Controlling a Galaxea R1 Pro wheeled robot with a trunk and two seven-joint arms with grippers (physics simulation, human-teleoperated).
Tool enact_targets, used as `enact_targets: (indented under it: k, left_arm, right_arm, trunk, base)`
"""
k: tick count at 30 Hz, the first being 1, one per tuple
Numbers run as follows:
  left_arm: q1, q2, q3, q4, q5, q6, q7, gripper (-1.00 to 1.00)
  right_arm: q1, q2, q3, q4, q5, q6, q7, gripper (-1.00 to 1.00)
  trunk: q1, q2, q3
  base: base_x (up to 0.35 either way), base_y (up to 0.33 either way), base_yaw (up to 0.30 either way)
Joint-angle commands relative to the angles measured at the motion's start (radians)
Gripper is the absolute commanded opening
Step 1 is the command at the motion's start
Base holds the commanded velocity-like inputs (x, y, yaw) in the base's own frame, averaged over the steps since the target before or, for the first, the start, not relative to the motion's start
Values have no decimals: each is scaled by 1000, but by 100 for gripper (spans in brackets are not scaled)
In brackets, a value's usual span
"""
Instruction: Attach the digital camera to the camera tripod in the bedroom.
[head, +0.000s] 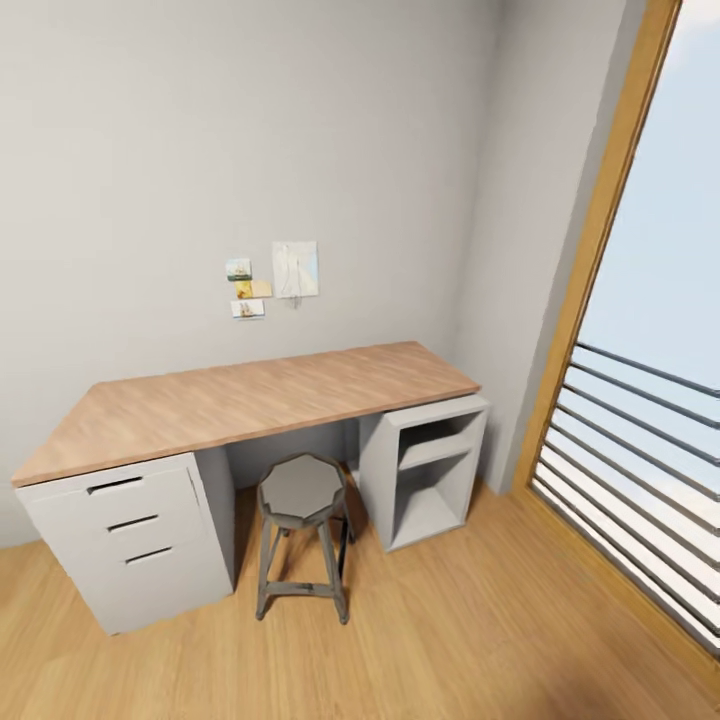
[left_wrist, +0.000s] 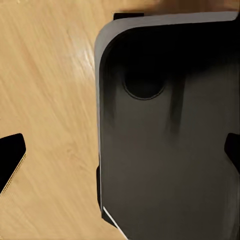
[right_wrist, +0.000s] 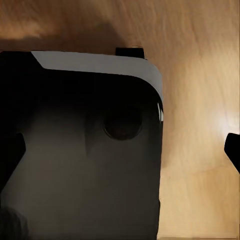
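Currently the head view faces a bedroom corner: a wooden surface (head: 250, 400) on grey drawers (head: 130, 540) and an open shelf unit (head: 430, 480), a round grey stool (head: 302, 520) tucked beneath, a tall wood-framed window (head: 600, 240) beside; neither the camera nor the tripod appears here, so their place and look cannot be told; by the task alone, a camera is likely light, rigid and fragile at the lens, best gripped by its body; the left pincer (left_wrist: 120, 155) and right pincer (right_wrist: 120, 150) hang wide apart, empty, over the plank floor (left_wrist: 50, 100).
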Motion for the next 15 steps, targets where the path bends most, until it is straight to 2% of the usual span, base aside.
enact_targets:
  k: [1,5,6,7,9,10,13,14,15]
  left_arm:
    - [-1,-2,4,-52,2,9,-3,100]
    - [-18,-6,20,-132,3,61,-5,100]
    - [-64,-16,45,-279,7,226,-6,100]
    - [-64,-16,45,-279,7,226,-6,100]
    - [-81,-28,54,-365,18,305,-7,100]
    - [-98,-58,61,-517,46,427,-6,100]
    - [-108,-88,65,-670,73,532,-5,100]
    - [-113,-108,68,-796,101,610,-5,100]
    - [-113,-108,68,-796,101,610,-5,100]
  right_arm:
    - [-15,-5,1,0,0,1,1,100]
    - [-35,-19,-1,0,-2,4,2,100]
    - [-86,-33,-2,-4,-5,11,1,100]
    - [-86,-33,-2,-4,-5,11,1,100]
    - [-123,-40,-2,-7,-7,20,0,100]
    - [-176,-60,-4,-10,-8,46,0,100]
    - [-225,-78,-5,-18,-9,80,0,100]
    - [-278,-89,-6,-33,-5,116,2,100]
    - [-278,-89,-6,-33,-5,116,2,100]
  trunk:
    - [0,0,-2]
    - [0,0,-7]
    - [0,0,-8]
    - [0,0,-10]
    - [0,0,-12]
    - [0,0,-14]
    - [0,0,-18]
    - [0,0,-20]
    - [0,0,-22]
  base:
    - [-46,0,-193]
    - [-27,0,-192]
    - [-6,0,-176]
    - [-6,0,-176]
    - [-4,0,-161]
    - [-2,0,-110]
    - [-1,0,-75]
    - [-1,0,-30]
    - [-1,0,-30]
